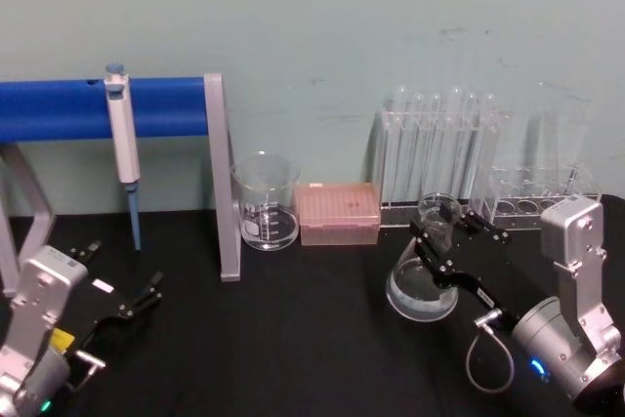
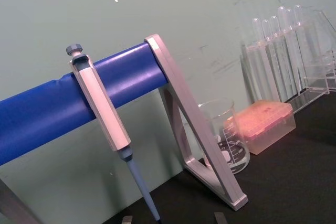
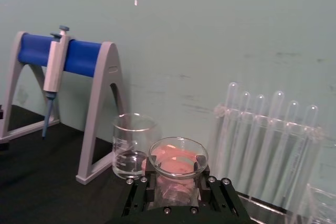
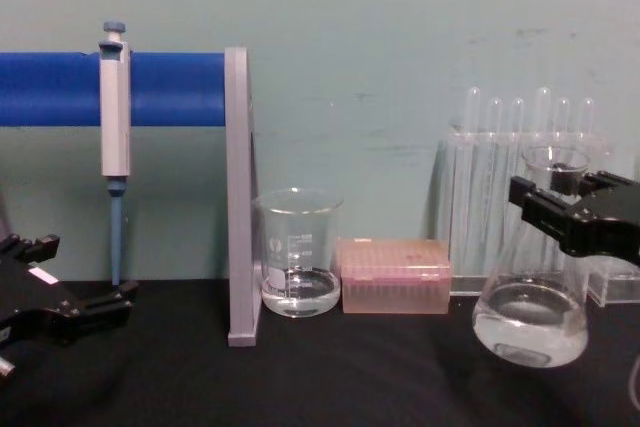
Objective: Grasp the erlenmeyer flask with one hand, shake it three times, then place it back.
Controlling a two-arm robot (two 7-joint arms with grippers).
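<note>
flask gripped at the neck, right side of the table

right end effector [image 4: 560, 209] comes in from the right edge and its black fingers are clamped on the narrow neck of the erlenmeyer flask [image 4: 530, 322], clear liquid pooled in the wide base. can't tell if that base touches the black table [image 4: 350, 382]. over at the lower left, the left end effector [image 4: 88, 272] sits low with fingers spread, holding nothing. behind them: pipette [image 4: 115, 127] hanging on the blue stand [image 4: 180, 89], beaker [image 4: 298, 252], pink box [image 4: 393, 275], test tubes [image 4: 490, 177].

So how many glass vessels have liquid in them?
2: the beaker beside the stand's leg, and the erlenmeyer flask held by the right hand. Test tubes: cannot tell.
</note>
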